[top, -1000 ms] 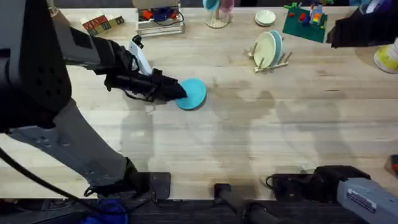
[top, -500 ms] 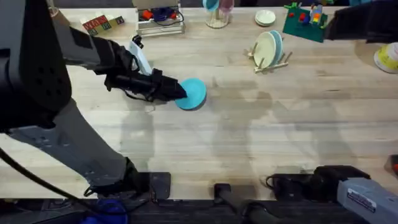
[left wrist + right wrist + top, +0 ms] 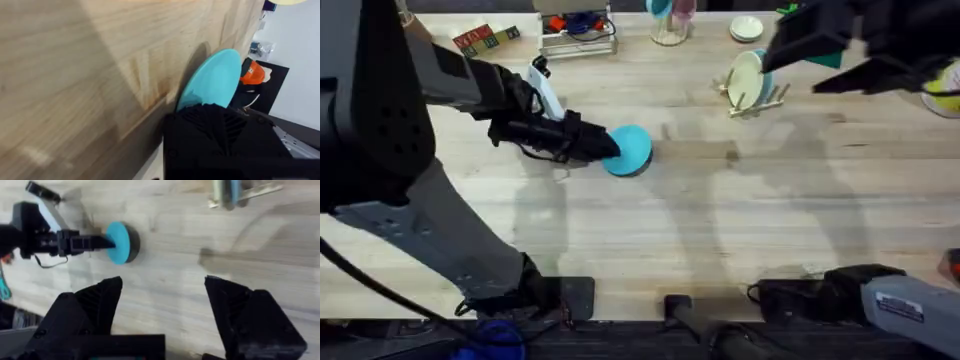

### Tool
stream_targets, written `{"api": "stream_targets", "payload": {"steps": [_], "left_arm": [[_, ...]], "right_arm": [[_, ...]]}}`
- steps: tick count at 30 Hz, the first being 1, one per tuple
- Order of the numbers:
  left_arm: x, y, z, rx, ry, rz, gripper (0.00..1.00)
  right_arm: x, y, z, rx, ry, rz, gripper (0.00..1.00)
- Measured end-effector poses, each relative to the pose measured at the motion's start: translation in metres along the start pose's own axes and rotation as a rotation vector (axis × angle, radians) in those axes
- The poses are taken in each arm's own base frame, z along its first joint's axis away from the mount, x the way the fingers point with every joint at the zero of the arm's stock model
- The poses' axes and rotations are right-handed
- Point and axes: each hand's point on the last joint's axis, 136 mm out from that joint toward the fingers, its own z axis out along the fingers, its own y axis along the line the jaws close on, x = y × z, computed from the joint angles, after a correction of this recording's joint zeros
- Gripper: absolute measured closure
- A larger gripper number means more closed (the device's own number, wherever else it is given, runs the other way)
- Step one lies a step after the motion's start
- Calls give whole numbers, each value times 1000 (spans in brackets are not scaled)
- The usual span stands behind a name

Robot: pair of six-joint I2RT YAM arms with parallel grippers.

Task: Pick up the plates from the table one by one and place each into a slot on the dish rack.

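Wooden table [image 3: 720, 220], plank grain | turquoise plate [image 3: 632, 150] left of centre, left gripper [image 3: 603, 146] clamped on its near-left rim | right gripper [image 3: 162, 305] wide open, empty, high | dish rack [image 3: 756, 88] far right | we judge plate light, stiff, slick; edge hold suits.

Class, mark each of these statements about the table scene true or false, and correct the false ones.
1. The left gripper is at the edge of the blue plate. True.
2. The dish rack holds no plates. False: plates already stand in it.
3. The right gripper has its fingers spread apart. True.
4. The blue plate stands in the dish rack. False: it is out on the table, apart from the rack.
5. The right gripper is closed on a plate. False: nothing is between its fingers.
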Motion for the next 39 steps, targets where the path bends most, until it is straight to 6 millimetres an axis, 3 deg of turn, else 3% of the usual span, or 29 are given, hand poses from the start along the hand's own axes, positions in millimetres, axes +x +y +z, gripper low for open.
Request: {"api": "stream_targets", "payload": {"steps": [15,25,39], "left_arm": [[0,0,0,0,0,0,960],[0,0,0,0,0,0,960],[0,0,0,0,0,0,960]], "right_arm": [[17,54,89,-54,216,-73,7],[20,74,121,-75,242,-117,7],[42,86,178,-58,349,-156,7]]}}
